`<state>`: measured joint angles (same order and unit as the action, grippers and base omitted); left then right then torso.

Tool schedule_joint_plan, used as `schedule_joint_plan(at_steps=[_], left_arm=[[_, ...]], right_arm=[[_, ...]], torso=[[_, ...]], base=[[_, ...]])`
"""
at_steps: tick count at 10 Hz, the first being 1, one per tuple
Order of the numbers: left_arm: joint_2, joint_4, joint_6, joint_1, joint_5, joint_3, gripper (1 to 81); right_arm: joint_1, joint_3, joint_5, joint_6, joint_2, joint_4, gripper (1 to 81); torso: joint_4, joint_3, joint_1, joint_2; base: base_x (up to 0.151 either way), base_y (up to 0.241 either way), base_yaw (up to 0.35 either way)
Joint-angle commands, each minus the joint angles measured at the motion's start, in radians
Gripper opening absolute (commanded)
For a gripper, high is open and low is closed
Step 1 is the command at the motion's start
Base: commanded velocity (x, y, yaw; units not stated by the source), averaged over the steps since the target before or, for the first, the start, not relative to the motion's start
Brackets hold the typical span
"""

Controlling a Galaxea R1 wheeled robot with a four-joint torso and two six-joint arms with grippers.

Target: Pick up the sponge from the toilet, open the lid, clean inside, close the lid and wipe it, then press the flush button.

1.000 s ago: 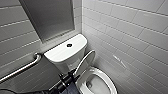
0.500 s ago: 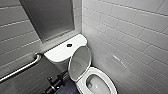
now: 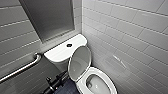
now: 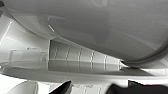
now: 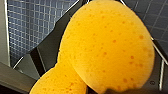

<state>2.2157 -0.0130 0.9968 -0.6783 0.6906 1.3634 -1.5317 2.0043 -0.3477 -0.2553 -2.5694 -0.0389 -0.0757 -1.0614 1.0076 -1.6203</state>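
Sponge gripped in right jaws; lid stands raised.

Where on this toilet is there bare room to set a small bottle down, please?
The tank cover is bare on both sides of the flush button, the wider patch toward the grab bar. It is crowded at the cover's front edge near the corner, where the raised lid stands.

The toilet stands in a tiled corner. The lid is raised and tilted back toward the tank. The flush button sits centred on the tank cover. A grab bar is mounted on the left wall.
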Motion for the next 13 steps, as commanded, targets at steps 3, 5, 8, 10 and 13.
schedule_joint_plan(at_steps=[3,5,8,10,13], left_arm=[[-0.134,-0.792,0.006,0.006,-0.595,-0.096,81.1],[-0.175,-0.93,0.006,-0.111,-0.658,-0.127,81.1],[-0.137,-1.08,0.0,-0.356,-0.787,-0.109,81.1],[-0.062,-1.093,-0.004,-0.491,-0.856,-0.038,81.1],[0.022,-1.096,-0.025,-0.62,-0.879,0.062,81.1]], right_arm=[[-0.011,-0.012,0.062,-0.001,0.035,0.025,1.0],[-0.008,-0.013,0.062,0.002,0.035,0.027,1.0],[-0.006,-0.009,0.07,0.013,0.035,0.03,1.0],[-0.005,-0.009,0.072,0.014,0.033,0.036,1.0],[-0.02,0.0,0.065,0.014,0.022,0.065,1.0]], torso=[[0.0,0.0,0.0,0.0],[0.0,0.0,0.0,0.0],[0.0,0.0,0.0,0.0],[0.0,0.0,0.0,0.0],[0.0,0.001,0.0,0.0]], base=[[0.0,0.0,0.0],[0.0,0.0,0.0],[0.0,0.0,0.0],[0.0,0.0,0.0],[0.0,0.0,0.0]])
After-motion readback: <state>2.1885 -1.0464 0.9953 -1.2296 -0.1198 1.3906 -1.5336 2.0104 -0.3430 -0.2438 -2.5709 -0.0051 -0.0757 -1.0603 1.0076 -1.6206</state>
